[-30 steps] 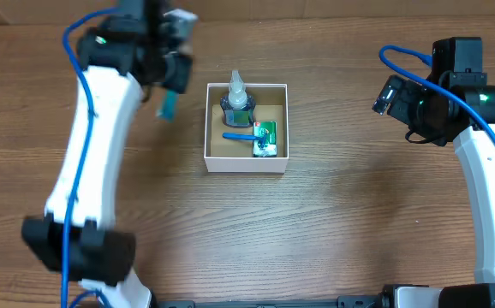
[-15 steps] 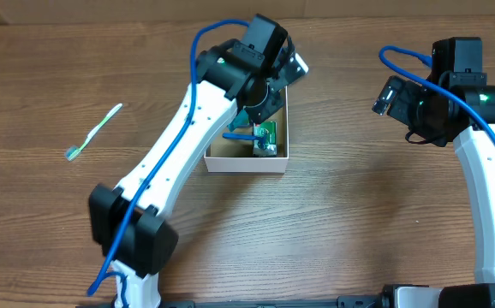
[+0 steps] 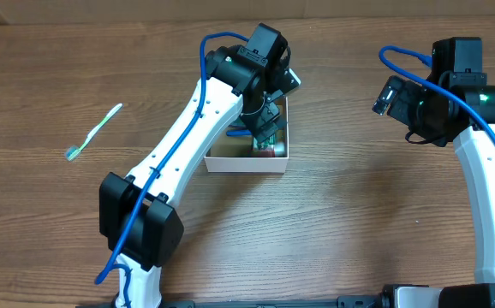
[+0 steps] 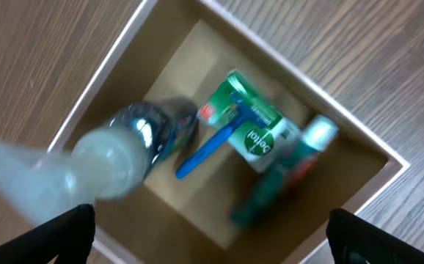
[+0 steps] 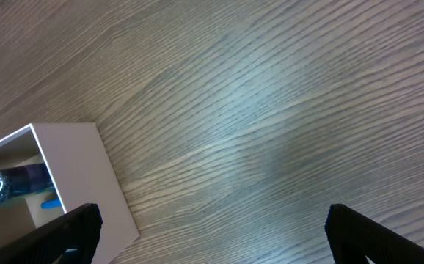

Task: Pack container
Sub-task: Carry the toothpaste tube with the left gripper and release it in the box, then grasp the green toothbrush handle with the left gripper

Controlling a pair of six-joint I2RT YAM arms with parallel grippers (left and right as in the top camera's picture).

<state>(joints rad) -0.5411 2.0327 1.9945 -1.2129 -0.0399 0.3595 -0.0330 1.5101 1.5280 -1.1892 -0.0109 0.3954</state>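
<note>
The container (image 3: 247,164) is a small white box with a brown inside (image 4: 175,81), in the middle of the table. In it I see a clear bottle (image 4: 124,150), a blue razor (image 4: 212,143), a green-and-white packet (image 4: 254,126) and a blurred teal tube with a white cap (image 4: 289,172). My left gripper (image 3: 267,124) hovers right over the box, open (image 4: 212,249), with nothing between its fingers. To the right of the box my right gripper (image 3: 383,96) is also open (image 5: 212,249) above bare wood. Its view catches the box's corner (image 5: 80,169).
A green toothbrush (image 3: 93,132) lies on the wood far left of the box. The left arm's white link (image 3: 179,154) slants across the table from the front left to the box. The right arm's forearm stands at the right edge.
My left arm swung from left of the box to above it, and its jaws went from shut to open. The teal tube it carried now lies in the box. The right arm stayed still.
</note>
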